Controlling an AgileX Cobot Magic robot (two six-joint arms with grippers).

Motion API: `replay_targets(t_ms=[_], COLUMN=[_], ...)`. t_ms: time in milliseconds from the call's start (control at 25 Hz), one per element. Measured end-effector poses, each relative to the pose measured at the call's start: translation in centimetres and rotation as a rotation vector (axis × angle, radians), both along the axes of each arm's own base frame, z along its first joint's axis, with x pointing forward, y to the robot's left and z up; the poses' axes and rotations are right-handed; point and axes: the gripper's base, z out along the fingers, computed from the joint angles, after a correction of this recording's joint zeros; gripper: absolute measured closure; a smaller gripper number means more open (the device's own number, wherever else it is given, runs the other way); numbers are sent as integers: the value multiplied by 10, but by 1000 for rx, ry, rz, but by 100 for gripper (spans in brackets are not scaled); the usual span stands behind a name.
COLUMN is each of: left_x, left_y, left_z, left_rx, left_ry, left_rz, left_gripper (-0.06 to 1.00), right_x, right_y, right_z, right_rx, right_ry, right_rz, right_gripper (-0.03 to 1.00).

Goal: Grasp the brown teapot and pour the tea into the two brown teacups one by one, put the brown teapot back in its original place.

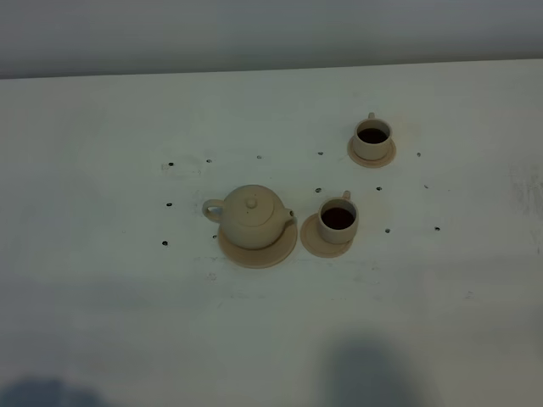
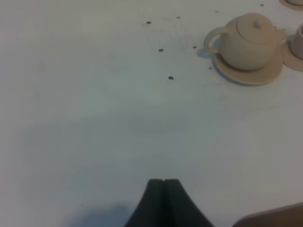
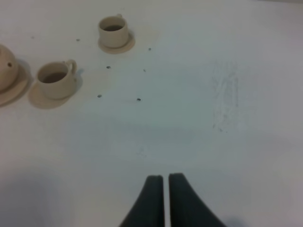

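Note:
The brown teapot (image 1: 251, 217) stands upright on its wide saucer (image 1: 257, 253) at the table's middle, handle to the left, spout to the right. It also shows in the left wrist view (image 2: 249, 41) and partly in the right wrist view (image 3: 5, 70). The near teacup (image 1: 338, 220) on its saucer holds dark tea, just right of the spout. The far teacup (image 1: 372, 139) on its saucer also holds dark tea. Both cups show in the right wrist view (image 3: 56, 79) (image 3: 113, 31). My left gripper (image 2: 164, 182) and right gripper (image 3: 166, 178) are shut, empty, high over bare table, far from the tea set.
The white table (image 1: 102, 322) has several small dark holes around the tea set. Its far edge (image 1: 271, 69) meets a grey wall. Arm shadows fall on the front edge. A brown edge (image 2: 274, 217) shows at the corner of the left wrist view.

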Motion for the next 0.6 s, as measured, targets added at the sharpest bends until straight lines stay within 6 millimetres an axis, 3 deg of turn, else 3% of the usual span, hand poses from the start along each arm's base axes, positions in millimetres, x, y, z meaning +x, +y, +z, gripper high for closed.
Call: replay_targets(t_ms=[600], left_x=[0], left_y=[0], left_z=[0], left_rx=[0], left_ry=[0], left_rz=[0], left_gripper=[100], right_x=[0], right_y=[0], right_z=[0], right_rx=[0], right_ry=[0], right_rz=[0], right_gripper=[94])
